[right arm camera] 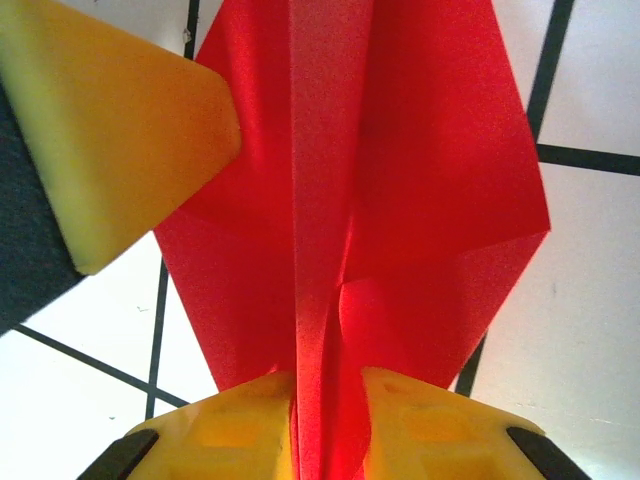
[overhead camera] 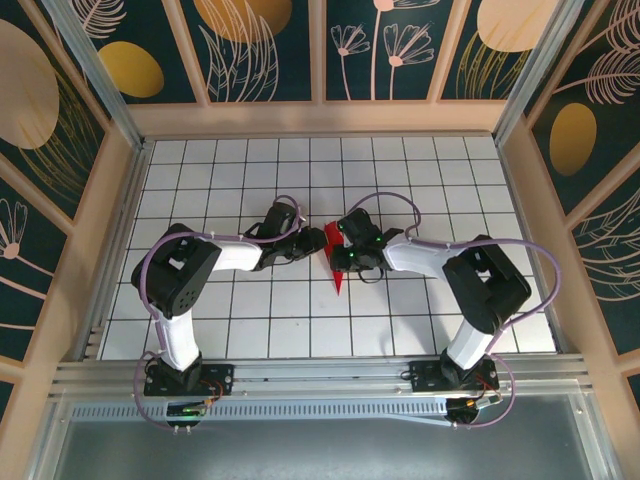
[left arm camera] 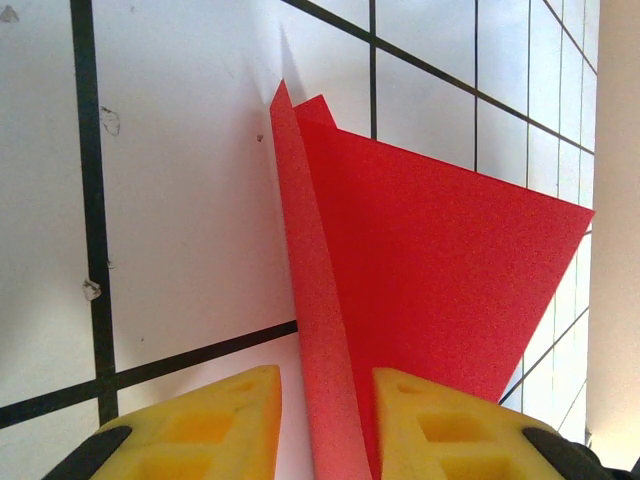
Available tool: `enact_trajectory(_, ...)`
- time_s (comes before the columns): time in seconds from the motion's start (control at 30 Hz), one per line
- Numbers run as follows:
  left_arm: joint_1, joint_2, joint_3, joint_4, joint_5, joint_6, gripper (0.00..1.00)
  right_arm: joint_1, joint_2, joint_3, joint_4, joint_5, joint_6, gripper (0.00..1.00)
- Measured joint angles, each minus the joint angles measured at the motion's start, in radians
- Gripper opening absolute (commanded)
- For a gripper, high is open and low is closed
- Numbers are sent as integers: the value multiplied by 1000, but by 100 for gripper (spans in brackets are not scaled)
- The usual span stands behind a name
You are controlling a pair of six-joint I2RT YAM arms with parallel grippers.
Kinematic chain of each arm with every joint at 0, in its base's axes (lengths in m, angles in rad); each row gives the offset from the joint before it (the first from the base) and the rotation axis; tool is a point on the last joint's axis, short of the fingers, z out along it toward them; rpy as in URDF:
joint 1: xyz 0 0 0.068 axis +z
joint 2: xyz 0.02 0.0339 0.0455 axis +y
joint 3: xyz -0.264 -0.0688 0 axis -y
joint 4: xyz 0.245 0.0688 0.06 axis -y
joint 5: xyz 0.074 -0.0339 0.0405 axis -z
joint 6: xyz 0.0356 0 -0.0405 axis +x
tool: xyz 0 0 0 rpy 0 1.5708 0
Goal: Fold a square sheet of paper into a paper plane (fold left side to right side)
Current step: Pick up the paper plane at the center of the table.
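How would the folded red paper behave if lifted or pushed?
Probably floppy: the red paper is thin, and its flap bows beside the right gripper, which straddles the raised ridge. Likely very light, so it may slide easily on the smooth table. Creases should hold, judging by the sharp ridge.

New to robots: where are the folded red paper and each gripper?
folded red paper [left arm camera: 440, 270]: left wrist view, flat flap.
left gripper [left arm camera: 325, 400]: left wrist view, between fingertips.
right gripper [right arm camera: 325, 400]: right wrist view, between fingertips.
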Motion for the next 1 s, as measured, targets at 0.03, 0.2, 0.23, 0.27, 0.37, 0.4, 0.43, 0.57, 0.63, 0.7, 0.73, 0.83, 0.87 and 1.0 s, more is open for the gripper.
enact_trajectory(0.03,0,0,0,0,0,0,29,3,5,5,-2,0,0,23)
enact_trajectory(0.2,0,0,0,0,0,0,29,14,31,21,-6,8,1,23)
enact_trajectory(0.23,0,0,0,0,0,0,29,15,35,24,-6,12,1,23)
enact_trajectory(0.27,0,0,0,0,0,0,29,15,39,26,-6,15,1,22)
enact_trajectory(0.37,-1,0,0,0,-3,0,29,18,55,33,-8,22,4,22)
enact_trajectory(0.4,-1,0,0,0,-3,0,30,20,61,37,-8,23,5,21)
enact_trajectory(0.43,-1,0,0,0,-4,0,30,23,68,40,-8,24,6,20)
enact_trajectory(0.57,-2,-3,-3,0,-23,0,32,31,79,48,-11,27,11,16)
enact_trajectory(0.63,-2,-20,-15,-4,-40,3,34,34,83,57,-19,35,15,13)
enact_trajectory(0.7,-2,-51,-26,-22,-65,11,37,35,85,65,-32,45,19,9)
enact_trajectory(0.73,-2,-76,-32,-37,-84,18,38,35,85,71,-42,50,24,7)
enact_trajectory(0.83,3,-184,-58,-79,-144,44,46,35,85,102,-81,78,34,3)
enact_trajectory(0.87,7,-227,-69,-91,-164,50,48,35,85,117,-95,90,35,3)
enact_trajectory(1.0,32,-413,-117,-151,-269,79,55,22,85,183,-159,124,35,3)
